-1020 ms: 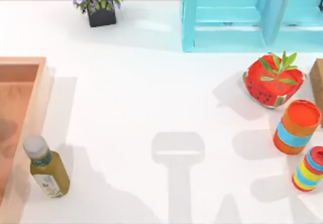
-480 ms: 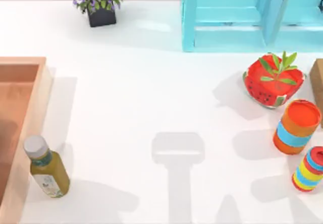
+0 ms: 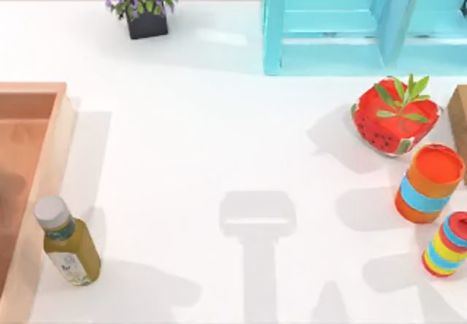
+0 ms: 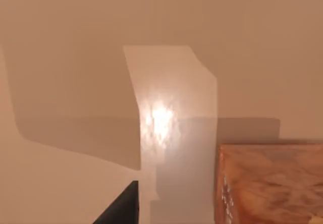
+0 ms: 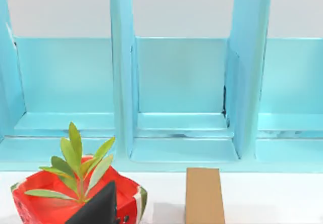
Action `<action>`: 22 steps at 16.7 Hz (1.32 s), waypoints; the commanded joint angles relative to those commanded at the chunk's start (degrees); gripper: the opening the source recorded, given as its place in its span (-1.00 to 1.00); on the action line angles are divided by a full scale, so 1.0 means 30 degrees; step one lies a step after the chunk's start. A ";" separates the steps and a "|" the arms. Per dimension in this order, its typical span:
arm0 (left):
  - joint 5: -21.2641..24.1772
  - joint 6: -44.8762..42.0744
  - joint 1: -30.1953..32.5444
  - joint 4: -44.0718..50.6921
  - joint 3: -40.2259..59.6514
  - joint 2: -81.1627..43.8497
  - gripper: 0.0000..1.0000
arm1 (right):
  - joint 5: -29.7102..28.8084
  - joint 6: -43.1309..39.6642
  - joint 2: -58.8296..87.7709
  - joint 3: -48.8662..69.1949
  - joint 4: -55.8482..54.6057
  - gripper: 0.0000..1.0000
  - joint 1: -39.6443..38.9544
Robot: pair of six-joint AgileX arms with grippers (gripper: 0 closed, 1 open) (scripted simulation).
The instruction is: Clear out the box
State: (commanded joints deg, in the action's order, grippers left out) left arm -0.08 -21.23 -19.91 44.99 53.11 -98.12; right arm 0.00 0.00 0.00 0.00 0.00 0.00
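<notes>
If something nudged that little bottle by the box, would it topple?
Probably. The bottle stands upright, tall and narrow, so a push near its grey cap would likely tip it. Once down, its squarish body would probably not roll far. It looks full, so fairly heavy.

the box [image 3: 33, 90] is cut by the left edge of the top view, so just its right rim and a strip of the floor can be seen. the turquoise shelf [image 3: 343, 25] runs out past the top and right edges. the brown block [image 3: 460, 123] shows just a thin slice at the right edge. the striped can [image 3: 446, 245] is partly cut there too. in the left wrist view a wooden corner [image 4: 272, 183] and a dark tip [image 4: 121, 209] are cut off at the bottom edge; what the tip belongs to, one cannot tell. in the right wrist view another dark tip [image 5: 98, 206] hides part of the watermelon pot [image 5: 40, 206].
</notes>
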 joint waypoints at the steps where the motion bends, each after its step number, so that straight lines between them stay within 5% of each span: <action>1: 0.0000 0.0000 0.0000 0.0000 0.0000 0.0000 0.25 | 0.0000 0.0000 0.0000 0.0000 0.0000 1.00 0.0000; 9: 0.0000 0.0000 0.0000 0.0000 0.0000 0.0000 -0.96 | 0.0000 0.0000 0.0000 0.0000 0.0000 1.00 0.0000; 22: -0.0234 0.0491 -0.0145 0.0534 0.1350 0.0850 -1.00 | 0.0000 0.0000 0.0000 0.0000 0.0000 1.00 0.0000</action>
State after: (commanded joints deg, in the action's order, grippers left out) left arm -0.78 -19.76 -20.34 46.59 57.16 -95.57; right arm 0.00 0.00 0.00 0.00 0.00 0.00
